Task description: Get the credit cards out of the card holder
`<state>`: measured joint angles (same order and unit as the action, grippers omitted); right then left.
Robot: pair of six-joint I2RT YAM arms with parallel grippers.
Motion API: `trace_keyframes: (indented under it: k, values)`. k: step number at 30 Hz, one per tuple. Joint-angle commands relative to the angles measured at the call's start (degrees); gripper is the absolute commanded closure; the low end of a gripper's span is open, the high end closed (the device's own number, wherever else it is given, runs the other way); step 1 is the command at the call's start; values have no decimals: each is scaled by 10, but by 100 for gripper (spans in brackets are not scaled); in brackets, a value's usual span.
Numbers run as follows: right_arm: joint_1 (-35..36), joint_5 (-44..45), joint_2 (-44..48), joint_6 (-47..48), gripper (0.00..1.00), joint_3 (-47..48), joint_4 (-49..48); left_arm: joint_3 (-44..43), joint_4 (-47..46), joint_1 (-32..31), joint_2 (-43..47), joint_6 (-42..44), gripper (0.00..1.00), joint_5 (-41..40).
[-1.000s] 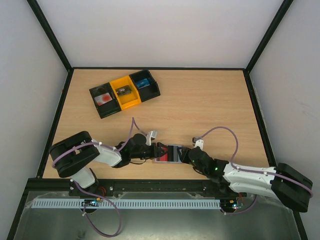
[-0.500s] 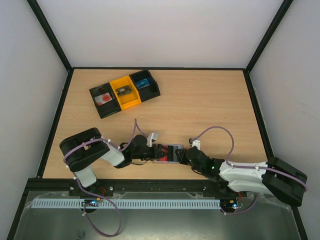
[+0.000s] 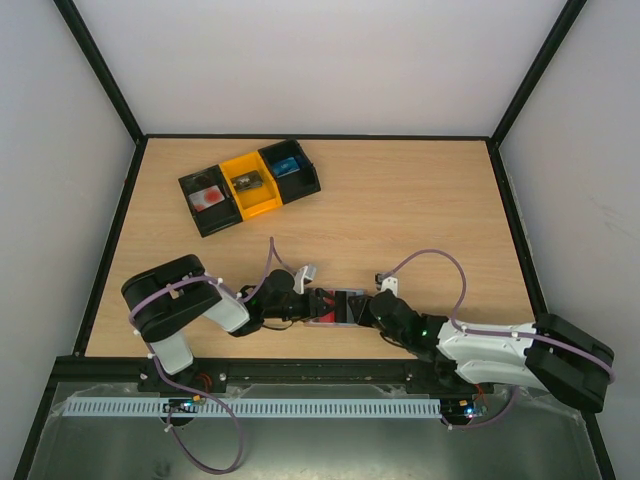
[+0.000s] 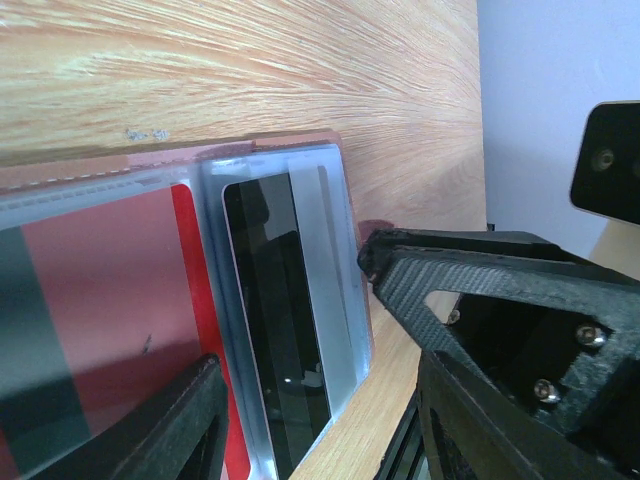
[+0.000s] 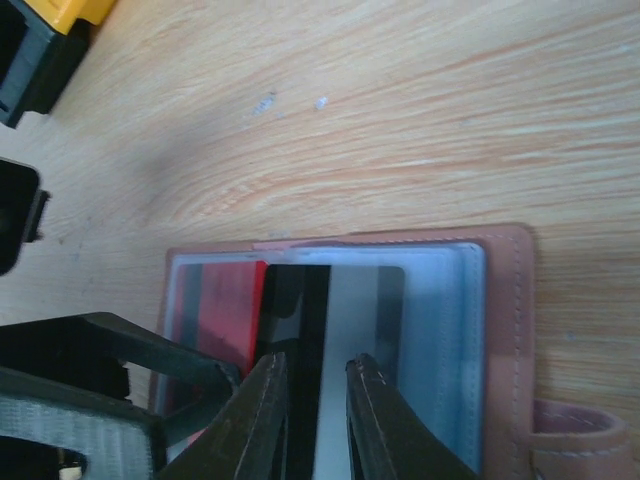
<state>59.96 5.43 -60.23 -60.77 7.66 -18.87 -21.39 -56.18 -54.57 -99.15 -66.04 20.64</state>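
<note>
The brown card holder lies open and flat on the table near the front edge, between my two grippers. Its clear sleeves hold a red card on the left and a black card with a grey stripe beside it. My right gripper points down at the black card, its jaws only narrowly apart with the card's black band showing in the gap. My left gripper is open and straddles the holder: one finger lies over the red card, the other is off the holder's edge.
A row of three small bins stands at the back left: black, yellow and black, each with something inside. A black rail runs along the table's front edge just in front of the holder.
My right gripper has crept left over the holder and its jaws have narrowed. The left arm's elbow swung right early on; its gripper stays over the holder's left side.
</note>
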Motion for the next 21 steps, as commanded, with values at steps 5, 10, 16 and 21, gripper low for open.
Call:
trace_keyframes:
  k: [5, 10, 16, 21]
  values:
    - [0, 20, 11, 8, 81, 16, 17, 6, -11, 4, -12, 2, 46, 4]
    - [0, 19, -21, 5, 82, 4, 6, 3, -11, 4, -15, 1, 46, 7]
    - [1, 7, -45, -4, 84, -10, -3, 1, -12, 3, -15, -1, 49, 11]
    - [0, 7, -47, -3, 85, -9, -1, -3, -20, 3, -16, -7, 55, 17]
